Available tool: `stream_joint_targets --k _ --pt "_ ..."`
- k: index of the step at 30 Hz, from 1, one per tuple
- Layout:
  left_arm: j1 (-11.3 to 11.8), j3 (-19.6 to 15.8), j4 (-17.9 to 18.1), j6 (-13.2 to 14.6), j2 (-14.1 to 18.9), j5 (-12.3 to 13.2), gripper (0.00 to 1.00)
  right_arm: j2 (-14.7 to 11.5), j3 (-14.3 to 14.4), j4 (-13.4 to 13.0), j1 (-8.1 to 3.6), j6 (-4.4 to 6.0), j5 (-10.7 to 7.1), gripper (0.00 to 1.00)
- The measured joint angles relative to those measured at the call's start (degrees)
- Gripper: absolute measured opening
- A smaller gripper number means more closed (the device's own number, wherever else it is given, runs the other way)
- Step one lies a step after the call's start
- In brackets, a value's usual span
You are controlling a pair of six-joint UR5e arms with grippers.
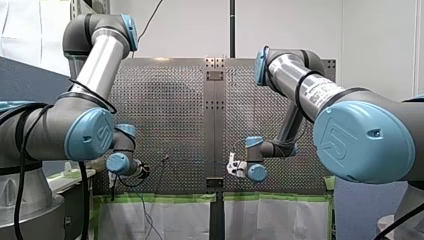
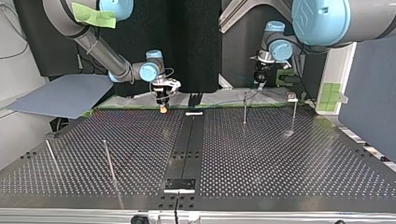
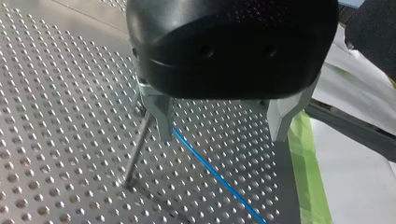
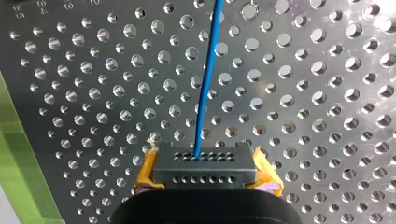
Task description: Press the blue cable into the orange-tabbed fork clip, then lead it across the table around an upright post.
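The blue cable runs over the perforated table straight into my right gripper, which is shut on it between yellow-orange pads. In the top view this gripper hangs at the far edge, left of the centre rail. My left gripper stands open just above the plate. The cable passes between its metal fingers, close to the finger beside a thin upright post. A small clip with a reddish tab sits on a stand at the far right of the top view.
A second post stands left of the clip's stand. Two leaning rods rise from the near left of the top view. Green tape and white sheeting edge the table by my left gripper. A blue-grey sheet lies past the far left corner.
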Motion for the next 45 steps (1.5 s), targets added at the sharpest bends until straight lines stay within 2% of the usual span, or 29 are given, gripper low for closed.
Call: stream_joint_targets --k 8,15,20,27,35,45 --pt "-1.85 -0.48 -2.17 -0.49 4.65 -0.10 1.00 0.00 -0.01 -0.04 0.05 0.19 0.00 0.00" --pt "-3.88 -0.50 -0.72 -0.89 8.52 -0.58 1.00 0.00 -0.02 -0.29 -0.05 0.25 0.00 0.00" --pt "-5.23 -0.50 0.08 -2.22 9.01 -1.78 1.00 0.00 -0.03 -0.43 -0.07 0.25 -0.10 0.00" --pt "-7.29 -0.50 0.67 -2.14 6.88 -5.12 1.00 0.01 -0.02 -0.48 -0.07 0.26 -0.17 0.00" --pt "-9.21 -0.50 4.25 -0.05 2.64 -6.26 1.00 0.10 -0.02 -0.59 -0.13 0.29 -0.18 0.00" --pt "-14.75 -0.50 10.30 -3.35 -2.52 -11.79 1.00 0.24 -0.02 -0.63 -0.23 0.29 -0.23 0.00"
